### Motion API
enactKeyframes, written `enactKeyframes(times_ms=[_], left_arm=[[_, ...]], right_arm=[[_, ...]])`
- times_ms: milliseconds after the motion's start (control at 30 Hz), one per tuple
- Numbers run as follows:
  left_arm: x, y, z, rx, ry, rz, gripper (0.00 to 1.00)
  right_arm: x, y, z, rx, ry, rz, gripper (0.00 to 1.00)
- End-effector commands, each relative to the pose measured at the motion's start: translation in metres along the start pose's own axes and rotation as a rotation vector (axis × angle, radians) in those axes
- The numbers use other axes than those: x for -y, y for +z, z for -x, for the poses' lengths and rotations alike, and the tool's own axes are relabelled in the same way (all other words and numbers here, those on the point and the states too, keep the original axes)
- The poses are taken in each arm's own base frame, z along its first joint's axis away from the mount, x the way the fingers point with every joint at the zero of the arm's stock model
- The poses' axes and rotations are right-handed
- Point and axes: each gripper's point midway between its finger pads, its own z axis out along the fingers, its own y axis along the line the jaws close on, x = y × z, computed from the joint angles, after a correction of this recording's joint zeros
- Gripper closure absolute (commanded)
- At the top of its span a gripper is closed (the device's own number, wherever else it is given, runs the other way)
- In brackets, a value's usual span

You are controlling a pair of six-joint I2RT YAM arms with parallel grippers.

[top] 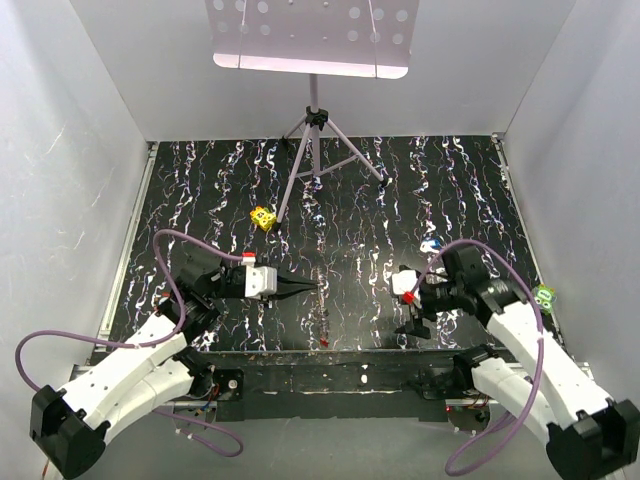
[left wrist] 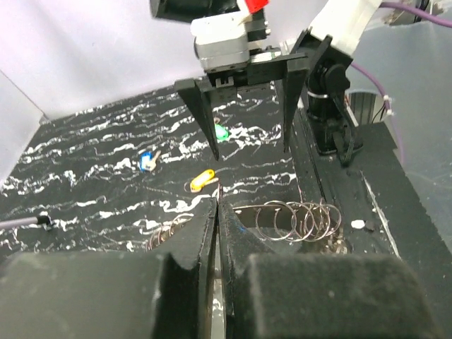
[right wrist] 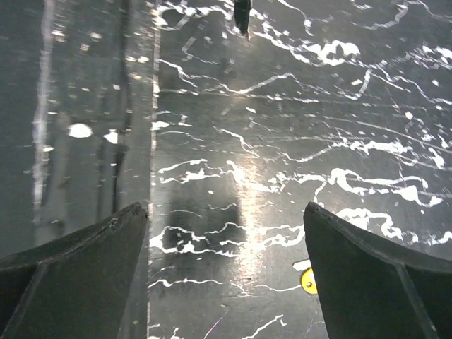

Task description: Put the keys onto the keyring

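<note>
L pincer (left wrist: 217, 208) is pressed shut, tips high over the table (left wrist: 85, 185), apparently to steady the keyring (left wrist: 300, 220). In its wrist view the ring's overlapping wire loops fan out just right of the tips, w/ more wire showing just left. Whether wire is actually nipped btwn the tips can't be told. Facing it, R pincer (left wrist: 251, 153) hangs w/ jaws spread wide and empty, fingers pointing down, prob. readied to fetch a key. The yellow key (left wrist: 202, 181) lies btwn the two pincers, the blue key (left wrist: 146, 161) off to one side, the green key (left wrist: 221, 132) beyond the R pincer. All lie loose, apart from the ring; none looks threaded yet.
</note>
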Motion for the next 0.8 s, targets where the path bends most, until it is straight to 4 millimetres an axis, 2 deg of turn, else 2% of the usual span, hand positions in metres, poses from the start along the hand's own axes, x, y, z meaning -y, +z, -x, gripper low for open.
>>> enactKeyframes(times_ms=[0, 67, 167, 267, 467, 633, 767], left_arm=[[-0.003, -0.002, -0.006, 0.008, 0.067, 0.019, 1.0], [-0.005, -0.002, -0.007, 0.001, 0.068, 0.028, 1.0], [-0.007, -0.002, -0.009, -0.006, 0.068, 0.035, 1.0], [-0.007, -0.002, -0.011, -0.008, 0.061, 0.036, 1.0], [-0.008, -0.001, -0.017, -0.025, 0.046, 0.04, 1.0], [-0.01, -0.001, -0.017, -0.023, 0.044, 0.041, 1.0], [-0.011, -0.002, -0.018, -0.027, 0.043, 0.051, 1.0]], right_arm=[[0.056, -0.001, 0.003, 0.051, -0.098, -0.298, 0.02], [0.049, 0.003, -0.013, -0.014, -0.02, -0.242, 0.04], [0.037, 0.002, -0.023, -0.054, -0.026, -0.165, 0.09], [0.045, -0.001, -0.025, -0.045, -0.019, -0.187, 0.09], [0.074, -0.011, -0.032, 0.002, 0.08, -0.248, 0.1], [0.079, -0.01, -0.042, -0.035, -0.008, -0.232, 0.11], [0.085, -0.007, -0.041, -0.02, -0.029, -0.219, 0.12]])
